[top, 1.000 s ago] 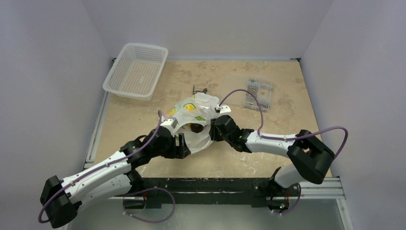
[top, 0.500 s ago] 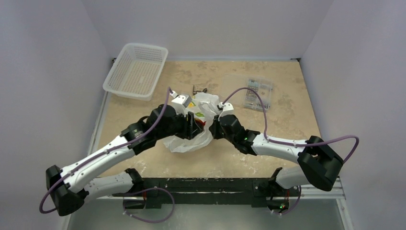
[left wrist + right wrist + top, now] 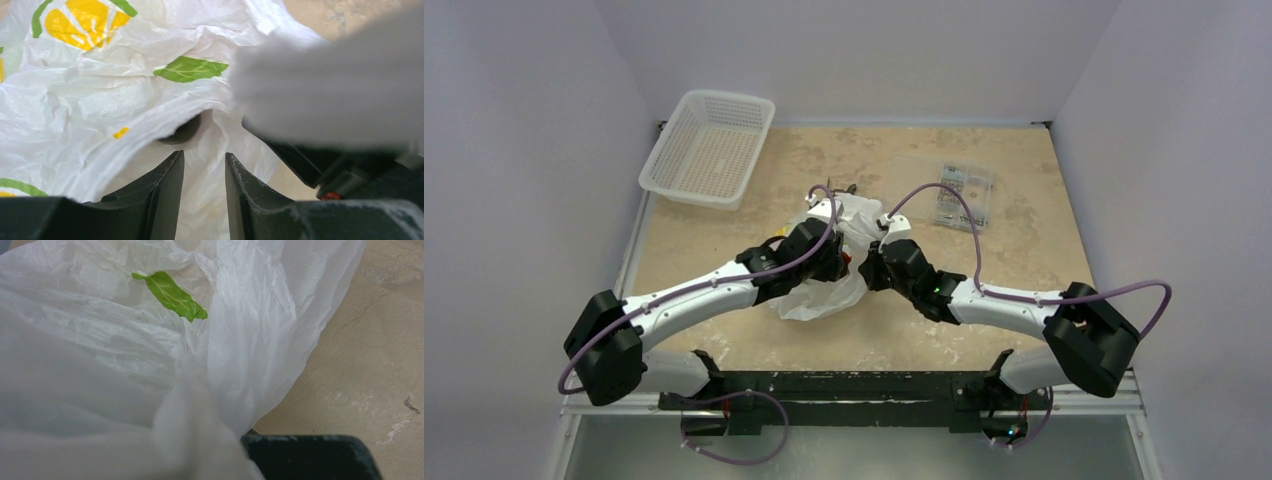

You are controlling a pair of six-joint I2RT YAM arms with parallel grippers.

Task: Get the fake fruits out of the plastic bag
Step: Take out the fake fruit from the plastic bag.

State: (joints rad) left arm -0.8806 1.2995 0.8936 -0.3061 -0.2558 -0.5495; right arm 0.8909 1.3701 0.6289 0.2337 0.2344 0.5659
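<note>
Pale lilac walls [image 3: 524,150] enclose a beige, stone-patterned tabletop [image 3: 984,300]. A white mesh basket [image 3: 709,150] is set at the far left corner, and a clear box [image 3: 964,197] of small parts lies toward the far right corner. The bag [image 3: 824,298] is crumpled at the middle of the tabletop, white with yellow and green prints, and a small black hammer [image 3: 839,187] lies just beyond it on the far side.

Both arms are bent inward over the bag. The left gripper [image 3: 203,156] is held at the bag's mouth from the left. Its fingers [image 3: 165,185] are set narrowly apart, and white film is seen through the gap; whether any film is pinched cannot be told. One dark fruit [image 3: 182,131] is glimpsed inside the mouth, just beyond the fingertips, partly covered by a fold. A red fruit also shows at the mouth, beside the left gripper; any other fruits are hidden by the film.

The right gripper [image 3: 867,268] is pressed against the bag's right side and is closed. Film is bunched right against it in the right wrist view, but a grip on the film cannot be confirmed.
</note>
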